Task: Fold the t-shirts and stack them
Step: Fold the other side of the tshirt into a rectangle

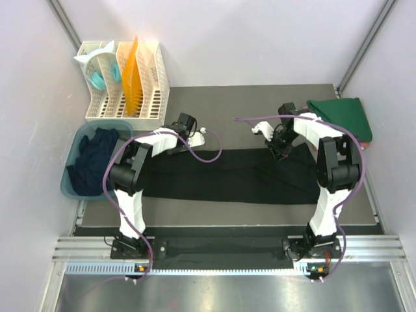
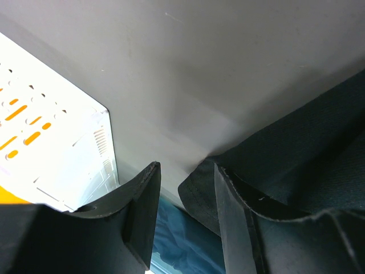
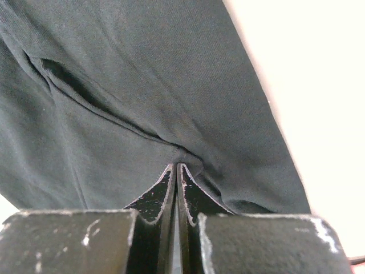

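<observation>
The black t-shirt [image 1: 227, 175] is lying stretched across the surface [image 1: 227, 97]. The right gripper [image 3: 175, 168], pressed together, is pinching a pucker at the shirt's far edge. The left gripper [image 2: 185, 171] is standing spread beside the shirt's left end.

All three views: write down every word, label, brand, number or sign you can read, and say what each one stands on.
None: no text can be read in any view.
The black t-shirt and the green t-shirt show plain cloth only.
The white rack and the blue tub bear no lettering that shows.
Any marks on the arm bases are too small to read.
</observation>
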Controlling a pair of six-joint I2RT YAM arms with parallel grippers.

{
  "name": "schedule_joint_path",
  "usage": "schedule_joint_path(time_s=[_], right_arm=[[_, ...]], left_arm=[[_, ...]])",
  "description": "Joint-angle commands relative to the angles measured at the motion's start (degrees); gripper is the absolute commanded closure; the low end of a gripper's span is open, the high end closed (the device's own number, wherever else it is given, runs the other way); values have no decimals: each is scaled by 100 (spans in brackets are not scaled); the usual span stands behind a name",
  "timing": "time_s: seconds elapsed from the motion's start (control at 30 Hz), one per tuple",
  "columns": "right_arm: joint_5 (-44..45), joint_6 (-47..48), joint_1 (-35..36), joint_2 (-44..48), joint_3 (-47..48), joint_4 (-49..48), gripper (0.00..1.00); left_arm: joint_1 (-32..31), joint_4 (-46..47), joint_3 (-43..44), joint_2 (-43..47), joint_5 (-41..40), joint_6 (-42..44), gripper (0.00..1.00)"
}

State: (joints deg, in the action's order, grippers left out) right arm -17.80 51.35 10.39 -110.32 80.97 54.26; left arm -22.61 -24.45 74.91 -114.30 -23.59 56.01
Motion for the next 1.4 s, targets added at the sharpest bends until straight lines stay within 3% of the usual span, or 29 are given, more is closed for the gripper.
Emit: schedule_joint_path(time_s=[0.0, 0.2, 0.23, 0.27, 0.37, 1.13, 1.37], right_arm=[[-74, 6, 68, 54, 129, 5, 100], [-57, 103, 103, 301, 217, 199, 100], [-48, 103, 103, 318, 226, 216, 96], [4, 112, 103, 292, 235, 217, 78], [49, 112, 112, 266, 156, 129, 67], [189, -55, 103, -24, 147, -293, 65], [93, -20, 103, -156, 7, -258, 77]], left_arm=[[-42, 107, 146, -57, 153, -64, 52], [-42, 124, 146, -83, 171, -72, 52], [-42, 116, 155, -84, 180, -81, 52], [-42, 107, 164, -101, 188, -99, 52], [-42, 107, 164, -110, 197, -117, 52], [-42, 63, 234, -119, 206, -125, 52], [-50, 63, 252, -119, 206, -117, 52]])
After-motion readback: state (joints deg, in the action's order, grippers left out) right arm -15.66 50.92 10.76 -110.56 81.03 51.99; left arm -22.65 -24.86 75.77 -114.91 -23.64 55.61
